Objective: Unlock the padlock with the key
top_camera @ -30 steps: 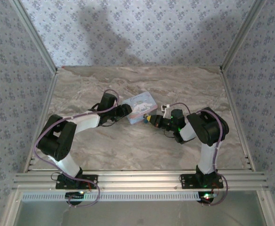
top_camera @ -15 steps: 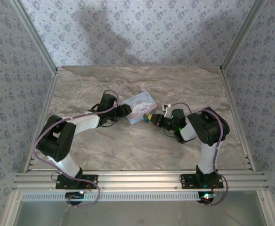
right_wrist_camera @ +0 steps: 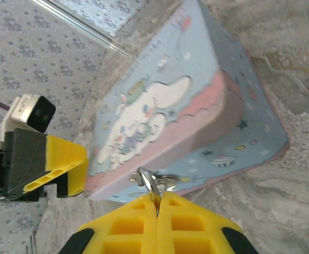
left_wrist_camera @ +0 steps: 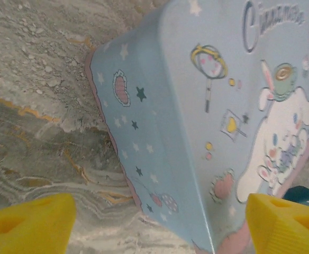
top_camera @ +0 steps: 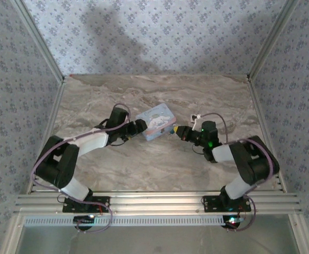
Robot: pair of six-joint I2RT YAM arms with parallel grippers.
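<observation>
Right arm [top_camera: 248,160] was swung outward. Right jaws were clamped on padlock's thin silvery shackle [right_wrist_camera: 148,179]; left jaws were spread apart beside glossy rectangular tin [left_wrist_camera: 197,132].

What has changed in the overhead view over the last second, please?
The right claw drew back rightward from the tin, its elbow swinging out right and nearer; it is shut on the padlock. The left arm's elbow sank outward a little. The left claw stayed at the tin's left end, open, and the tin barely shifted.
</observation>
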